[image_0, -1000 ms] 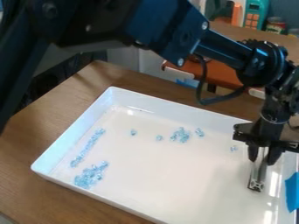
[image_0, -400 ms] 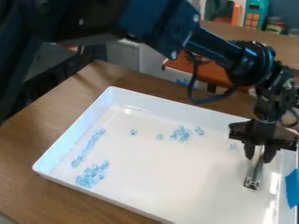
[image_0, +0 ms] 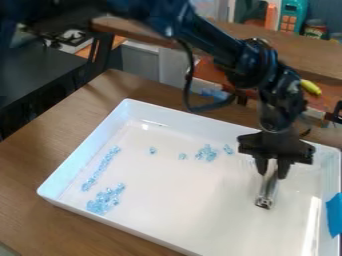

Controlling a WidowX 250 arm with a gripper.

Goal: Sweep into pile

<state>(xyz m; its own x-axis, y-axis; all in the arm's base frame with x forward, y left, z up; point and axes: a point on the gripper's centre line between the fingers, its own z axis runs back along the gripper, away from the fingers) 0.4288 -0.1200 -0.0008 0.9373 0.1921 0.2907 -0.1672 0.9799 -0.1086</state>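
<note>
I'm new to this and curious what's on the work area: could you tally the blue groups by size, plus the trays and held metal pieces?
Larger blue clusters: 3
Small blue clumps: 3
White tray: 1
Metal piece in the tool: 1
Total: 8

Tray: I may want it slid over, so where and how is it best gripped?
Probably by the left wall of the tray as pictured, jaws straddling the rim from above: it stands up thin and straight, and the beads lie lower.
</note>
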